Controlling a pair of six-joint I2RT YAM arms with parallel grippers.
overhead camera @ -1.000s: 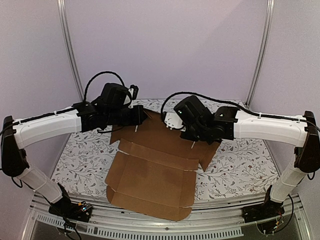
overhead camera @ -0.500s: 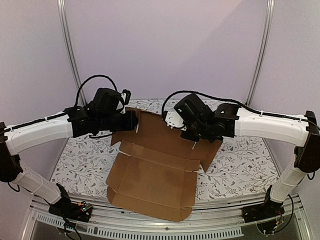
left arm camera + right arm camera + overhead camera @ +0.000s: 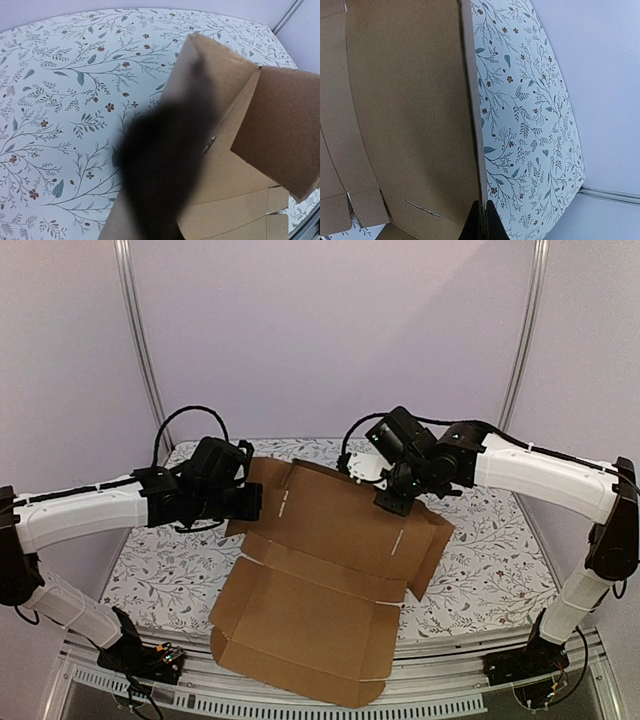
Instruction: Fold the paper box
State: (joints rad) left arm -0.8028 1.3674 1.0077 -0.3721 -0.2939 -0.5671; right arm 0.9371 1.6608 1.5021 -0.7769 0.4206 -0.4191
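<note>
Both arms have swung apart over the paper box (image 3: 310,580); left hand (image 3: 250,502) and right hand (image 3: 392,505), closed, flank its far panel. Likely light, stiff card; pinch flap edges.

The bench (image 3: 480,560) has a white top printed with grey-green leafy sprigs and small reddish flowers. A brown paper box (image 3: 310,590), still an open sheet, lies across its middle. The near panels lie flat, reaching the front rail, and the far panel tilts upward.
</note>
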